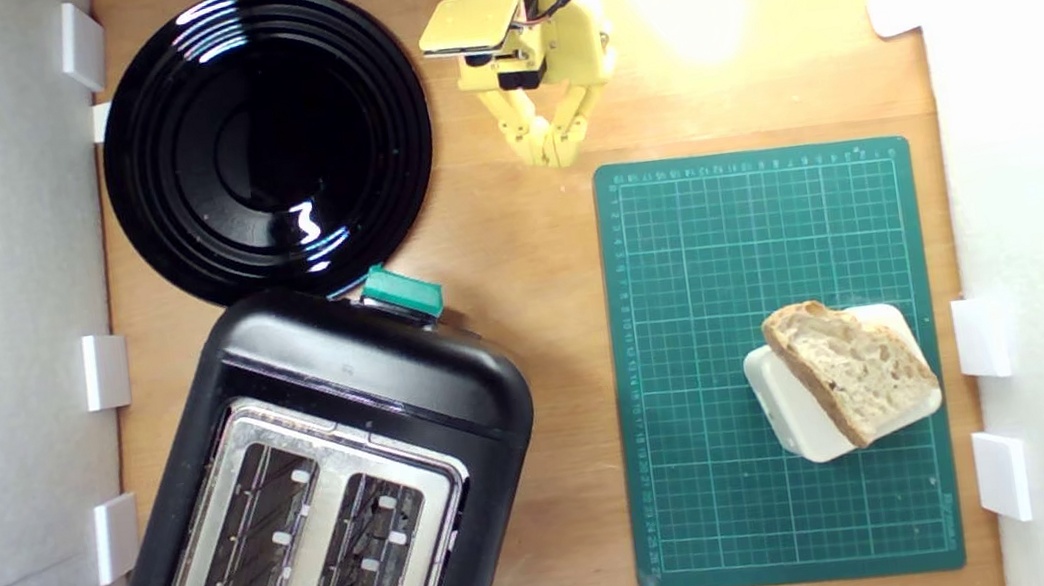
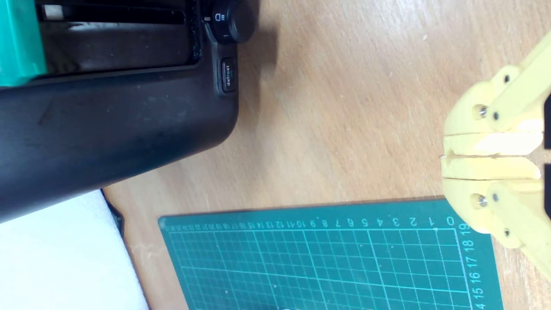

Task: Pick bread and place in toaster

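The yellow end effector is closed, its fingertips pressed together on nothing, above bare worktop. The bread lies on a cream box on the green mat, well apart from the toaster.

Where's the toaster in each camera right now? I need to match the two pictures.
Exterior view: the toaster fills the lower left, slots up, below the black plate.
Wrist view: only its black end shows, with the dial.
Shared landmark: its green lever knob.

Bright, sharp; glare on black plate.
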